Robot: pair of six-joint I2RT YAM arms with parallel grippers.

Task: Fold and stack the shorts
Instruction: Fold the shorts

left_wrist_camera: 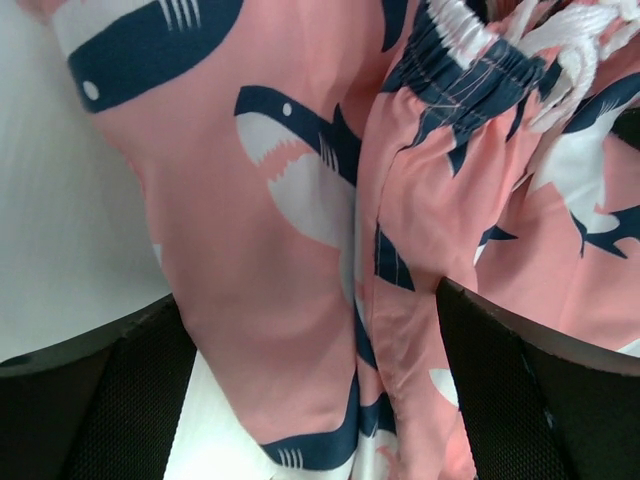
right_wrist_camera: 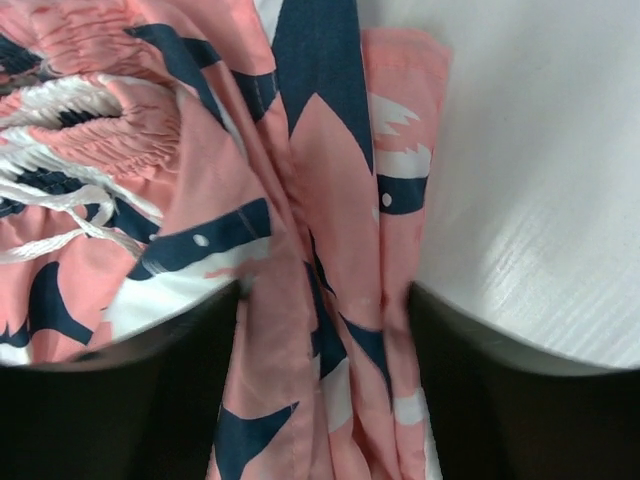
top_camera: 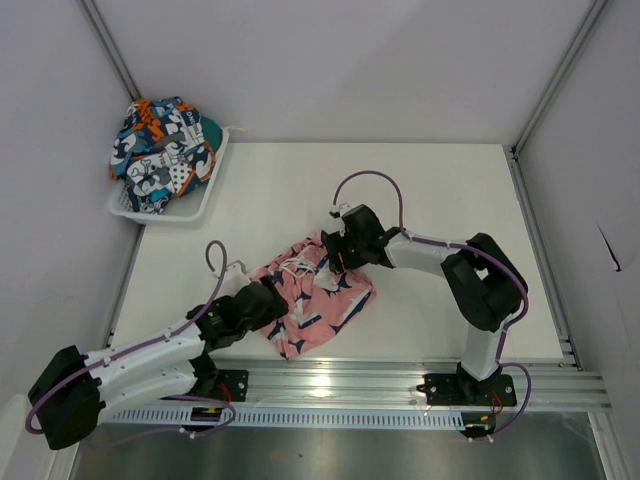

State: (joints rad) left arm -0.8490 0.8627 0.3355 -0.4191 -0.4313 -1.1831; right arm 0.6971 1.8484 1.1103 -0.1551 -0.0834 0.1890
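White tabletop, grey walls on three sides, aluminium rail along the near edge with both arm bases on it.

Pink soft-fabric shorts with a navy-and-white shark print sit near-centre on the table, rumpled and not flat. The white drawstring is bunched near the middle of the far edge by the gathered waistband.

Teal, orange and navy patchwork shorts are heaped in a white plastic basket at the far-left corner, well apart from the pink pair. Neither arm is near them.

Left gripper comes in low from the near left, onto the left edge of the pink shorts. Wrist view: black fingers spread wide, straddling a ridge of pink fabric. The cloth fills the gap between them and no pinch is visible. Bare table shows to the left of the fabric.

Right gripper reaches in from the right, onto the far-right part of the pink shorts beside the waistband. Wrist view: fingers partly apart, with a lengthwise bunched fold running between them and touching both inner faces. Can't tell if that's a real clamp or just contact. Bare table is to the right of that fold.
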